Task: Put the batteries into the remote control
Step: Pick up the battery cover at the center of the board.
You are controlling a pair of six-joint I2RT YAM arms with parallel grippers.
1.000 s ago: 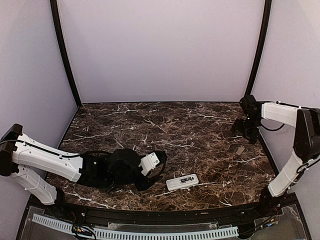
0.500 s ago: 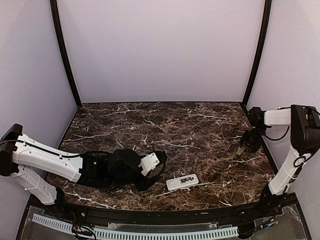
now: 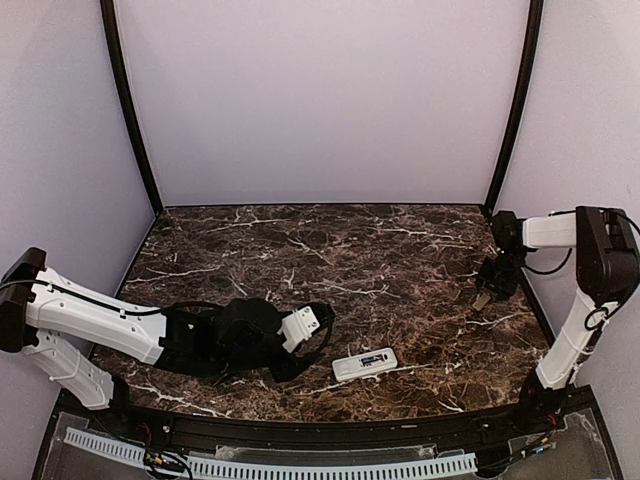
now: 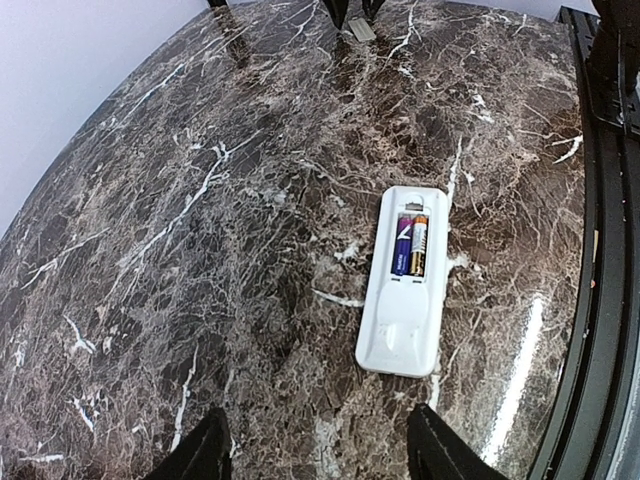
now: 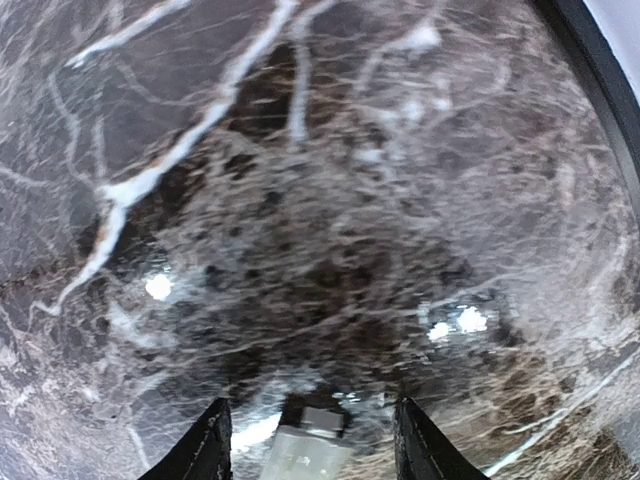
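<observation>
Both batteries [image 4: 410, 245] are seen seated in the open bay of the remote [image 4: 405, 300], which lies back-up near the front edge of the table [image 3: 330, 250], just ahead of the released, empty left claw [image 4: 315, 412]. The right claw [image 5: 310, 405] is spread around the thin flat cover [image 5: 305, 452] by the right edge, with nothing gripped. On slick stone the cover could be skidded away or pinched askew when closed upon.

I am looking over a dark brown marble table [image 4: 180, 200] veined in white, where the white remote control [image 4: 403, 320] is showing two batteries [image 4: 410, 245], one purple-blue and one black with orange-gold, while my right gripper [image 5: 306, 440] is showing black and the cover piece [image 5: 300, 458] pale grey-white.
</observation>
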